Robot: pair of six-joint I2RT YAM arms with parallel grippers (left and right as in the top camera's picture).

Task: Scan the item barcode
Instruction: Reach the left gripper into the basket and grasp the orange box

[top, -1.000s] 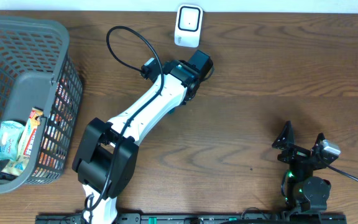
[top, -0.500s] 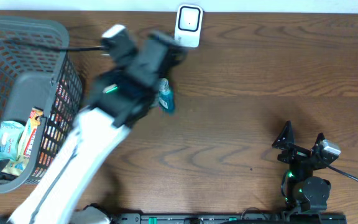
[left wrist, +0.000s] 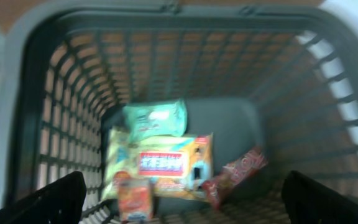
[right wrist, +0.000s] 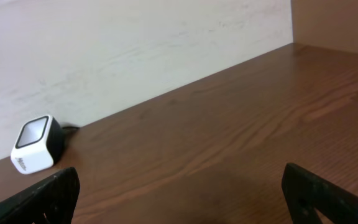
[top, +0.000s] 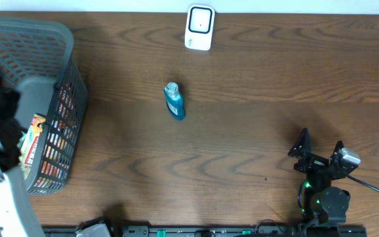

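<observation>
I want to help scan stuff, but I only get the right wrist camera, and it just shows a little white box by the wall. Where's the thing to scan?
Observer: A small blue bottle lies on the table, in front of that white scanner and apart from it.
Operator: Is there other stuff too?
Observer: Yes, a grey basket at the table's left end has snack packets in it.
Operator: Is the left claw holding one?
Observer: No, the left claw is open and empty above the basket.
</observation>
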